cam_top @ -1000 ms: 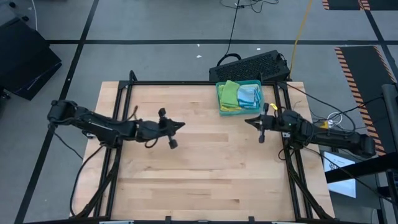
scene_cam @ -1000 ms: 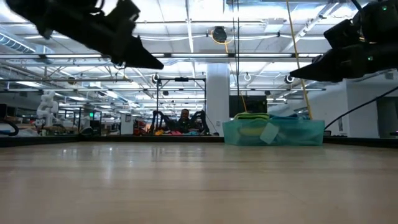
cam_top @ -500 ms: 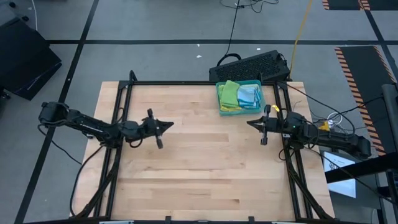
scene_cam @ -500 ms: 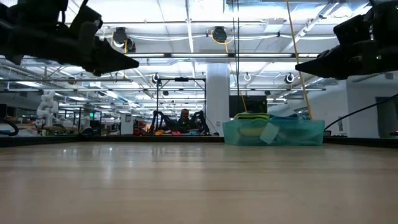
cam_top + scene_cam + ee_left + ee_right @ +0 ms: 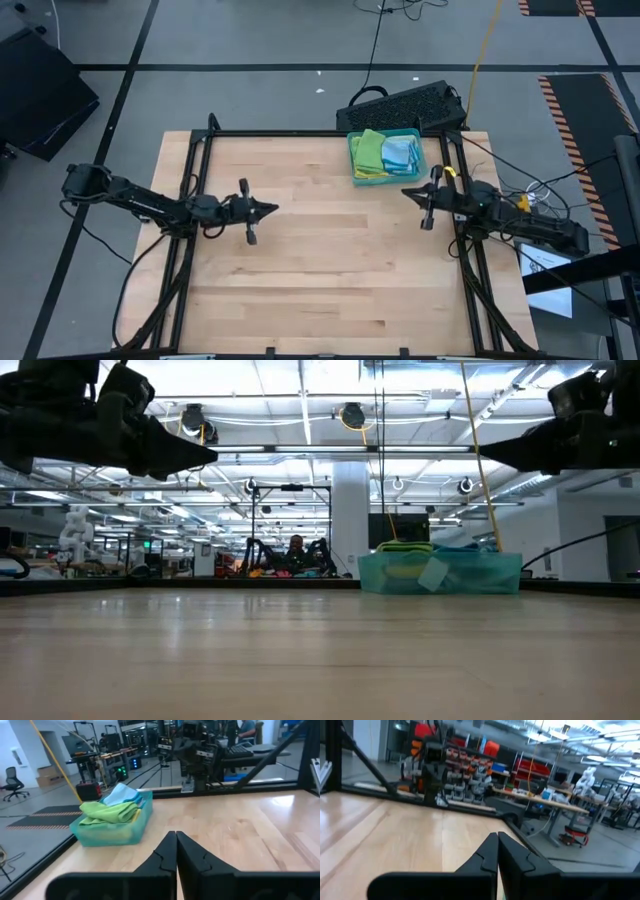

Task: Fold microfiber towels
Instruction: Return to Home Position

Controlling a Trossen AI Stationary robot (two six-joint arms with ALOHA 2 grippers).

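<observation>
Several microfiber towels (image 5: 385,152), bright green, yellow and light blue, lie piled in a teal plastic tray (image 5: 354,163) at the table's far right; the pile also shows in the left wrist view (image 5: 112,810) and the low view (image 5: 405,547). My left gripper (image 5: 272,209) is shut and empty above the table's left part. My right gripper (image 5: 405,192) is shut and empty above the table's right part, just near of the tray. Both hang clear of the table (image 5: 320,650).
A black case stands on the floor beyond the table's far edge, behind the tray. A black frame rail (image 5: 300,133) runs along the table's far edge and down both sides. Bare wood (image 5: 330,260) lies between the arms.
My left gripper has drawn back toward the table's left edge, still shut and empty. My right gripper has drawn back a little toward the table's right edge. The towels and the tray have stayed put.
</observation>
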